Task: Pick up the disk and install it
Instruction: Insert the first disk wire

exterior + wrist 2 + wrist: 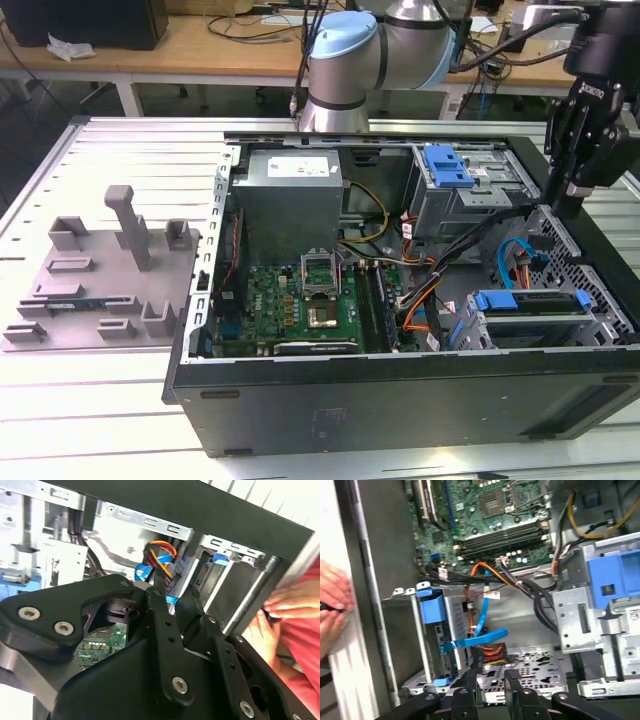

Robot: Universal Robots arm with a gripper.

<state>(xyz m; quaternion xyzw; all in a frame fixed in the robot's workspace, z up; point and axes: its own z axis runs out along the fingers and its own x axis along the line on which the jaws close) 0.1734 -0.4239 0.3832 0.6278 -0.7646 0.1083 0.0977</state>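
Note:
The disk (527,302) sits edge-up in the lower drive cage at the exterior view's right end of the open computer case, its bright blue bracket along the top. In the first wrist view the disk's blue bracket (431,609) shows inside that cage. My gripper (572,200) hangs above the case's right end, beside the cage and apart from the disk. In both wrist views its black fingers (470,682) stand a little apart with nothing between them; the gripper (172,594) points down into the case.
A person's hands are beyond the case's outer edge, with a red sleeve (300,645) behind them. Orange and blue cables (485,630) run beside the cage. A grey power supply (290,200), the motherboard (300,305) and an upper bay with a blue latch (447,165) fill the case. A grey fixture (100,280) lies on the table.

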